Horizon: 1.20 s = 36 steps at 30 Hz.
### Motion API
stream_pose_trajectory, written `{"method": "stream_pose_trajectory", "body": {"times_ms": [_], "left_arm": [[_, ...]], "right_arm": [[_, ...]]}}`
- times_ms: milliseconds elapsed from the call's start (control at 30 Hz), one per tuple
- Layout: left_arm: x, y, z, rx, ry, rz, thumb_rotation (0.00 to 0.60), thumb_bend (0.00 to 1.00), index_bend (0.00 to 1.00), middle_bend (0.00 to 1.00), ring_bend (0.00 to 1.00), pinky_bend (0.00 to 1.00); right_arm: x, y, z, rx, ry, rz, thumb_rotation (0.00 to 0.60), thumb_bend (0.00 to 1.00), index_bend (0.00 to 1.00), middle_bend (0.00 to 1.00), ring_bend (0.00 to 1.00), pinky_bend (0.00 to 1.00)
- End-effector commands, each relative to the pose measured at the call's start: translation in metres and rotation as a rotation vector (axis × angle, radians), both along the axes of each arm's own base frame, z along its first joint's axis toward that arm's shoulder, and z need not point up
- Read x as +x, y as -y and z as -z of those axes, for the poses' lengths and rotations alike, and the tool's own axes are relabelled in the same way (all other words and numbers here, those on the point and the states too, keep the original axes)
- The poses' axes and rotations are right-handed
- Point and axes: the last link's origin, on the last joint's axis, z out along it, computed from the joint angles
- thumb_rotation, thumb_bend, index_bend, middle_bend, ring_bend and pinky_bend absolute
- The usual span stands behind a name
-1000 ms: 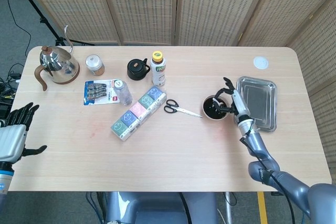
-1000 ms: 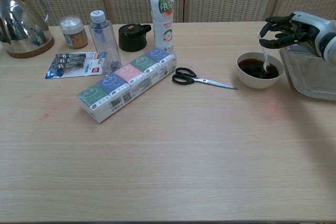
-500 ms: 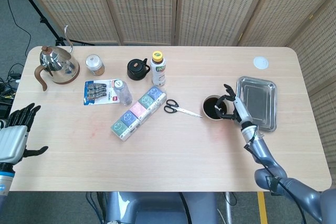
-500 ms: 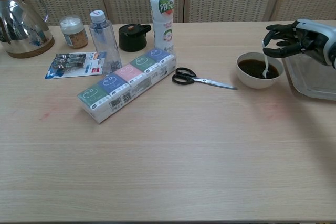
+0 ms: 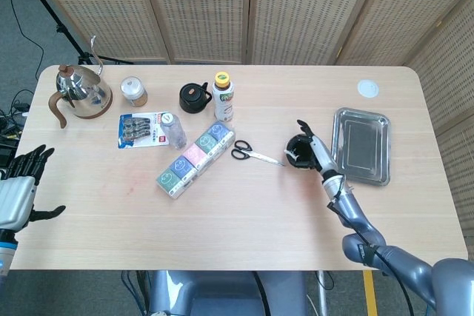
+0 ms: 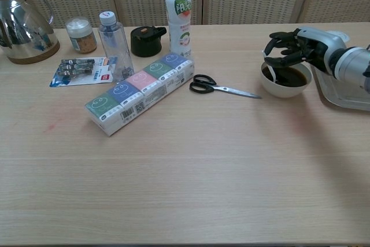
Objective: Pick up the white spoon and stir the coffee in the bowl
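Observation:
A white bowl (image 6: 282, 88) of dark coffee (image 6: 293, 77) stands right of centre on the table, seen also as the bowl (image 5: 294, 160) in the head view. My right hand (image 6: 293, 49) hangs over the bowl's left side and pinches the white spoon (image 6: 269, 72), whose tip dips into the coffee near the left rim. In the head view the right hand (image 5: 309, 150) covers most of the bowl. My left hand (image 5: 21, 183) hovers with fingers spread, holding nothing, off the table's left edge; the chest view does not show it.
Black-handled scissors (image 6: 221, 88) lie just left of the bowl. A steel tray (image 5: 361, 144) sits to its right. Tissue packs (image 6: 139, 92), a small bottle (image 6: 113, 36), a yellow-capped bottle (image 6: 180, 15), a black pot (image 6: 147, 40), a jar (image 6: 80, 34) and a kettle (image 6: 23, 27) fill the back left.
My right hand has swung left across the bowl, carrying the spoon from the right side of the coffee to the left rim. The left hand has barely moved.

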Motion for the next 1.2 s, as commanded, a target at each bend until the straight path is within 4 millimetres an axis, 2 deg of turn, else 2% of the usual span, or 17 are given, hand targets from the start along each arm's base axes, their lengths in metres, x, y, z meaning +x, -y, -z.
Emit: {"method": "stream_pose_trajectory", "body": {"times_ms": [33, 333, 533, 833, 867, 900, 967, 1033, 1133, 1200], "left_arm": [[-0.002, -0.001, -0.001, 0.004, 0.001, -0.009, 0.6, 0.0, 0.0, 0.0, 0.0, 0.0], [-0.001, -0.003, 0.003, -0.005, -0.01, -0.015, 0.6, 0.0, 0.0, 0.0, 0.0, 0.0], [0.002, -0.003, 0.008, -0.015, -0.023, -0.008, 0.6, 0.0, 0.0, 0.0, 0.0, 0.0], [0.004, 0.0, 0.01, -0.017, -0.023, -0.001, 0.6, 0.0, 0.0, 0.0, 0.0, 0.0], [0.004, 0.0, 0.01, -0.017, -0.023, -0.001, 0.6, 0.0, 0.0, 0.0, 0.0, 0.0], [0.004, 0.0, 0.01, -0.016, -0.022, 0.0, 0.6, 0.0, 0.0, 0.0, 0.0, 0.0], [0.004, 0.001, 0.01, -0.015, -0.022, -0.001, 0.6, 0.0, 0.0, 0.0, 0.0, 0.0], [0.003, 0.001, 0.009, -0.014, -0.022, -0.002, 0.6, 0.0, 0.0, 0.0, 0.0, 0.0], [0.003, 0.001, 0.009, -0.014, -0.021, -0.002, 0.6, 0.0, 0.0, 0.0, 0.0, 0.0], [0.003, 0.001, 0.008, -0.013, -0.021, -0.002, 0.6, 0.0, 0.0, 0.0, 0.0, 0.0]], "right_arm": [[0.003, 0.011, 0.005, -0.016, -0.003, 0.015, 0.6, 0.44, 0.56, 0.0, 0.0, 0.0], [-0.011, 0.016, -0.012, -0.061, 0.002, 0.031, 0.6, 0.44, 0.56, 0.0, 0.0, 0.0], [-0.025, 0.006, -0.029, -0.074, -0.009, 0.023, 0.6, 0.44, 0.56, 0.0, 0.0, 0.0], [-0.032, -0.005, -0.03, -0.041, -0.028, 0.017, 0.6, 0.43, 0.56, 0.0, 0.0, 0.0], [-0.032, -0.006, -0.029, -0.039, -0.033, 0.013, 0.6, 0.4, 0.56, 0.0, 0.0, 0.0], [-0.032, -0.006, -0.029, -0.038, -0.04, 0.007, 0.6, 0.33, 0.54, 0.0, 0.0, 0.0], [-0.032, -0.007, -0.03, -0.042, -0.074, -0.015, 0.6, 0.12, 0.45, 0.0, 0.0, 0.0], [-0.031, -0.007, -0.031, -0.052, -0.092, -0.026, 0.6, 0.02, 0.35, 0.0, 0.0, 0.0], [-0.031, -0.007, -0.033, -0.062, -0.103, -0.032, 0.6, 0.0, 0.24, 0.0, 0.0, 0.0], [-0.031, -0.008, -0.036, -0.072, -0.111, -0.035, 0.6, 0.0, 0.22, 0.0, 0.0, 0.0]]}}
